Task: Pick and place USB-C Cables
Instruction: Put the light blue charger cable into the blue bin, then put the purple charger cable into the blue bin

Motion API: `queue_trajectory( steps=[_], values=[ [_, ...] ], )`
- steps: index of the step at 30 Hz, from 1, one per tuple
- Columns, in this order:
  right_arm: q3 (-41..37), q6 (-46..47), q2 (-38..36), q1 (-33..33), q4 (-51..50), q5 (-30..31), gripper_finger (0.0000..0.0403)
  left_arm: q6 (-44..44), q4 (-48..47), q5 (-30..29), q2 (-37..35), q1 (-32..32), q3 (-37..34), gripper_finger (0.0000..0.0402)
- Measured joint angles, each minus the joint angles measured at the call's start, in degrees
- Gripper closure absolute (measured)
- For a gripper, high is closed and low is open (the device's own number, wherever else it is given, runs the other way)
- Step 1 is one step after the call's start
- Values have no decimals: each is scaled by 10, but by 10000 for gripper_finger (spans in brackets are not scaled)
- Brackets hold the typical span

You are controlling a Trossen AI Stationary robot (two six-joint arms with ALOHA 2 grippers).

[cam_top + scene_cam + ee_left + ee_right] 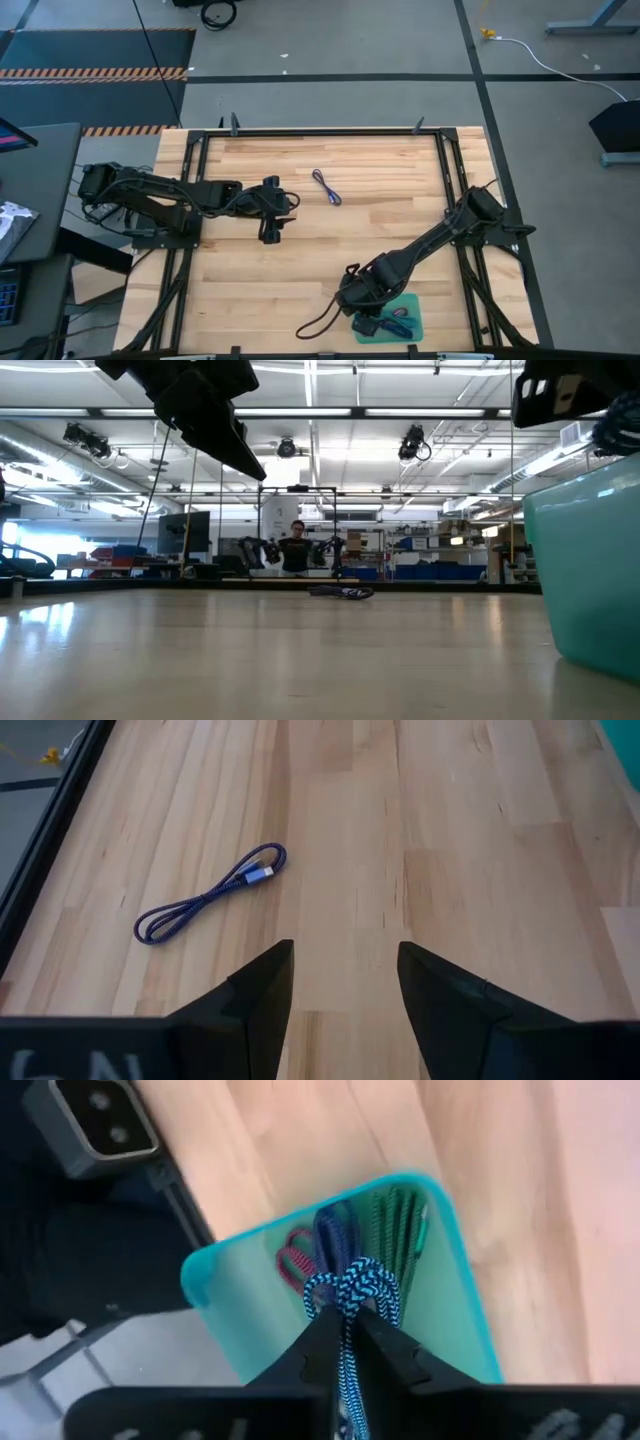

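Note:
A blue-violet cable (326, 187) lies flat on the far middle of the table, also in the left wrist view (210, 895) and low view (345, 592). My left gripper (345, 955) is open, hovering left of it (285, 205). My right gripper (348, 1315) is shut on a teal braided cable (352, 1292), over the teal tray (450, 1295) at the near right (412, 304). Inside the tray lie a maroon (295, 1260), a purple (333, 1238) and a green cable (395, 1225). My right gripper pinches the teal cable between its two fingers (315, 1345), just below the bundle's looped end (352, 1285), which sticks out past the fingertips. The fingers point down toward the tray. The cable's strands run back between the fingers; the rest is hidden by the gripper.
A black frame rail (330, 131) borders the table. The tray wall (590, 570) stands tall at the right of the low view. A dark arm cable (318, 322) loops on the wood left of the tray. Bare wood (300, 270) lies between the arms.

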Motion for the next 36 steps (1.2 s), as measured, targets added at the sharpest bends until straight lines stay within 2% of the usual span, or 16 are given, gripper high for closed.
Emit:
queue_trajectory(
  steps=[14, 20, 23, 25, 28, 31, 36],
  values=[
    [0, 4, 0, -7, -1, 5, 249, 0, 0, 0, 0, 0, 0, 214],
    [0, -1, -18, -7, -2, 26, 225, 0, 2, -15, 0, 0, 0, 214],
    [0, -20, -44, -7, -2, 68, 226, 10, 17, -40, 0, 2, 0, 214],
    [0, -34, -68, -7, -2, 100, 228, 46, 39, -41, 0, 7, 2, 214],
    [0, -55, -110, -7, -1, 162, 229, 95, 25, -37, 2, 23, 37, 214],
    [0, -76, -155, 5, 3, 250, 228, 119, -33, -5, 29, 57, 105, 214],
    [0, -119, -219, 45, 22, 382, 229, 183, -183, 32, 136, 119, 254, 214]
  ],
)
